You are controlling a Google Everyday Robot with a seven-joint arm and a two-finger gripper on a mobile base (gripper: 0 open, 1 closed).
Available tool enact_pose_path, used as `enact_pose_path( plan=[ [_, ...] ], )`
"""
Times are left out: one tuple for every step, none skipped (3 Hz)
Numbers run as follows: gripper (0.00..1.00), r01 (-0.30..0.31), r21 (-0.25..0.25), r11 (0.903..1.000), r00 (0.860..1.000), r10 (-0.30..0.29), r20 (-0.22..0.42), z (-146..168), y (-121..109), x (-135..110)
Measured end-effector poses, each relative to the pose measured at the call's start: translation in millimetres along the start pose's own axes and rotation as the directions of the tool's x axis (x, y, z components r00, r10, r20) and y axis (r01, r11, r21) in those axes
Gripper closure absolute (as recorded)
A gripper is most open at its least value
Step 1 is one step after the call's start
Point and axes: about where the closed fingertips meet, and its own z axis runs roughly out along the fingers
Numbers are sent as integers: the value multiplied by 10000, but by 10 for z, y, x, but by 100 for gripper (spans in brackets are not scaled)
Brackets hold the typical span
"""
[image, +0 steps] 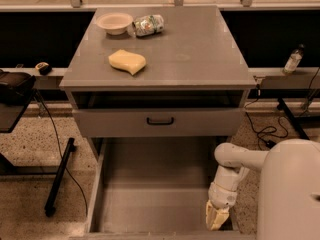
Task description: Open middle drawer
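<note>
The middle drawer (150, 194) is pulled far out toward me, and I look down into its deep, plain grey tray. Its front panel and handle lie at or below the bottom edge of the view. My gripper (217, 217) hangs on the white arm (235, 159) and points down at the drawer's front right corner, against the inside of its right wall. Above the tray, a drawer front with a small black handle (160, 120) sits closed.
On the cabinet top (200, 49) lie a white bowl (114, 22), a crumpled wrapper (148, 24) and a yellow sponge (128, 61). A black stand (57, 176) is on the floor at left. Cables (262, 131) and a bottle (293, 60) are at right.
</note>
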Motion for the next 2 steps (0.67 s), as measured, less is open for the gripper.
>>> enact_pose_path(
  plan=[
    [73,431,324,9985,9991,-429,-66,-141,239,-15],
    [50,404,2118,9765,9985,-471,268,-481,390,-101]
  ],
)
